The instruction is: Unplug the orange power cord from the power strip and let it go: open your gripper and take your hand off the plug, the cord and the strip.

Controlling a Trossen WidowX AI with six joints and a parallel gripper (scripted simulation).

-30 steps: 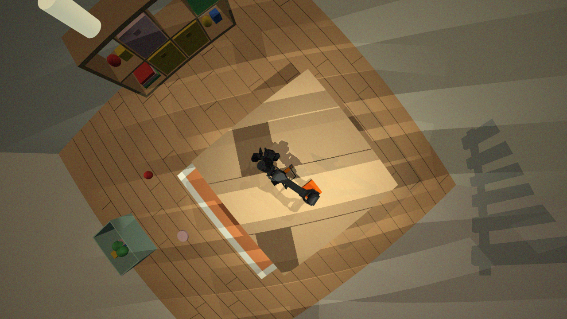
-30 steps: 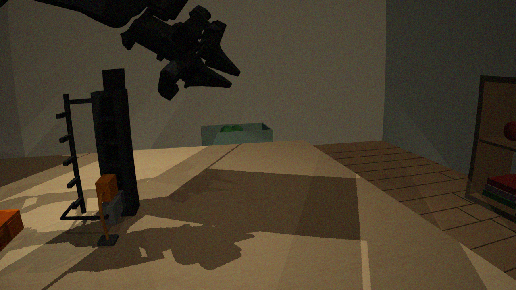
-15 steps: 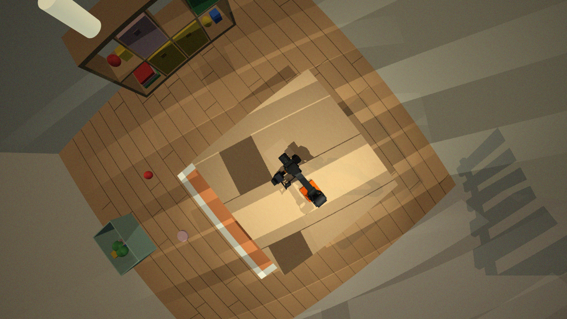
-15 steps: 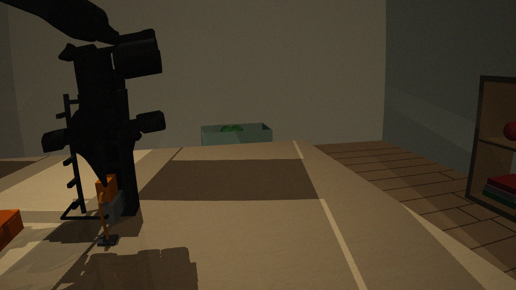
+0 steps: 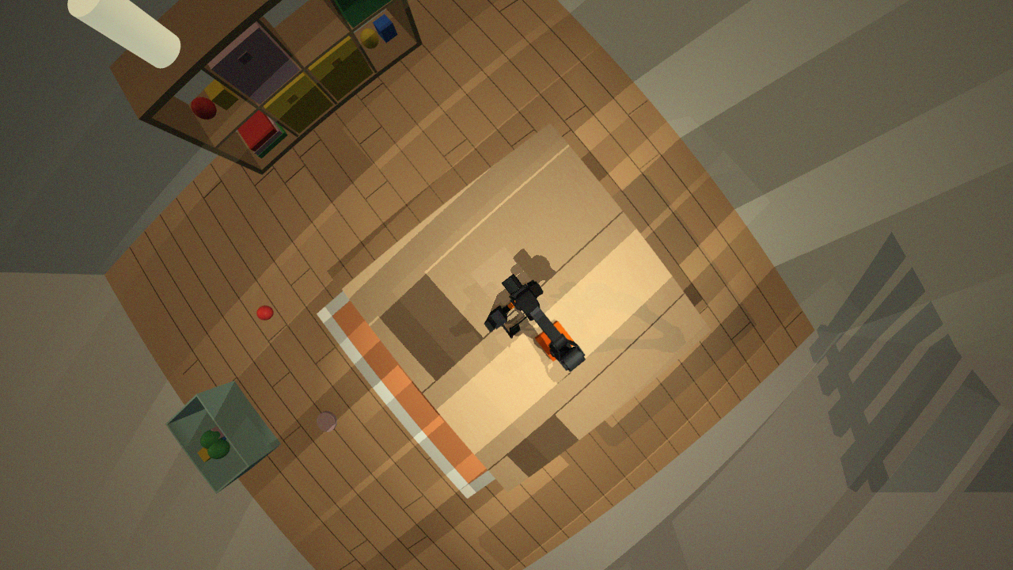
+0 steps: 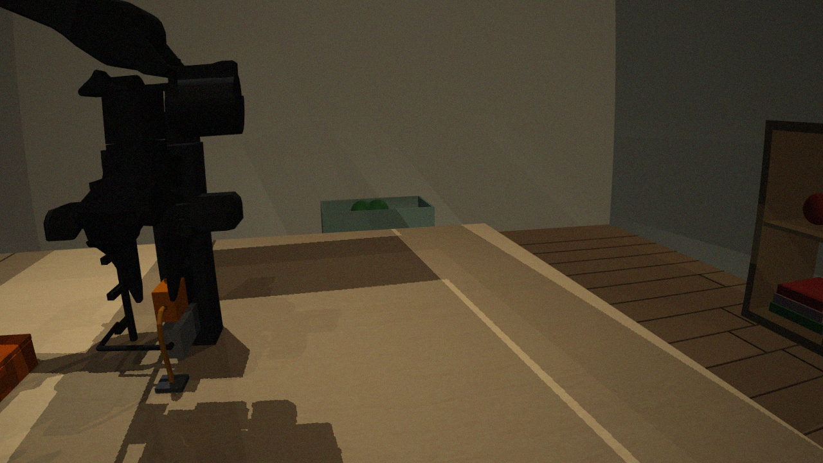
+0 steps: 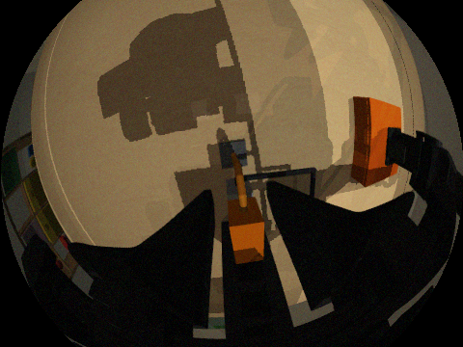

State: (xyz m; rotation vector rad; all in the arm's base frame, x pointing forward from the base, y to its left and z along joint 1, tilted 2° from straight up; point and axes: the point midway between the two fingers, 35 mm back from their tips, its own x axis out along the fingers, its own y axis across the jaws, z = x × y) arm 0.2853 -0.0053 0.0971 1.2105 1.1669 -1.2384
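The orange plug (image 5: 510,305) (image 6: 169,302) (image 7: 247,238) is at the low end of the upright black power strip (image 6: 208,305) (image 5: 495,320), and appears seated in it. Its orange cord (image 6: 161,339) (image 7: 239,180) runs down to a small dark clip (image 6: 171,384) (image 7: 233,150) on the table. My gripper (image 6: 155,296) (image 7: 239,192) points down beside the strip, part open. In the wrist view the plug shows between the fingers with a gap on each side. In the exterior view one finger overlaps the plug; contact cannot be told. The fingers and arm hide much of the strip.
A thin black rack (image 6: 132,322) (image 7: 289,173) stands beside the strip, close to my fingers. A grey block (image 6: 182,334) sits just below the plug. An orange block (image 6: 12,359) (image 7: 383,140) is by the arm's base. A green bin (image 5: 222,435) (image 6: 377,217) stands beyond the table.
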